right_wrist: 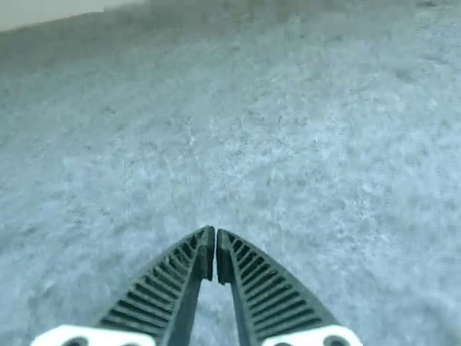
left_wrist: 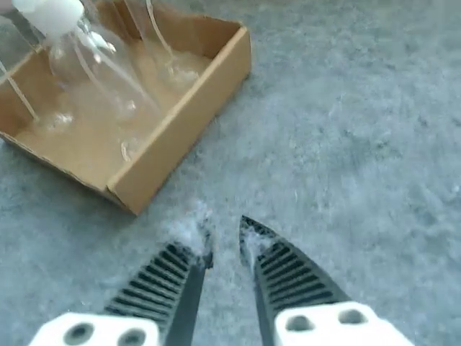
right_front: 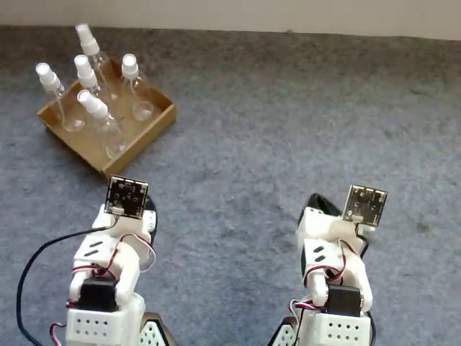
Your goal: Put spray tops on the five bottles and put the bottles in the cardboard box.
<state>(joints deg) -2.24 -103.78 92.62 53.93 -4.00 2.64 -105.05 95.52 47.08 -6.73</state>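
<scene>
Left gripper [left_wrist: 225, 244] hangs low over the grey table [left_wrist: 346, 144], its jaws a narrow gap apart with nothing between them. Its tips point at bare cover just short of the nearest corner of the box [left_wrist: 180, 122], and they do not touch it. Right gripper [right_wrist: 215, 241] is closed, tips all but meeting, and it holds nothing; only grey cover lies ahead of it.

Seen from above, the box [right_front: 155, 126] sits near the table's far left corner, turned at an angle to the edges, with one corner towards the left arm [right_front: 115, 252]. Five clear bottles [right_front: 108, 133] stand inside it, close together. Each carries a white spray top [right_front: 92, 103]. The tops rise above the cardboard walls, and two bottles stand along the box's far side, the others nearer the middle and front.

Both arms are folded back at the near edge, the left arm towards the left corner and the right arm [right_front: 335, 252] well apart from it, right of the middle. A wide stretch of table [right_front: 288, 108] lies between the right arm and the box.
</scene>
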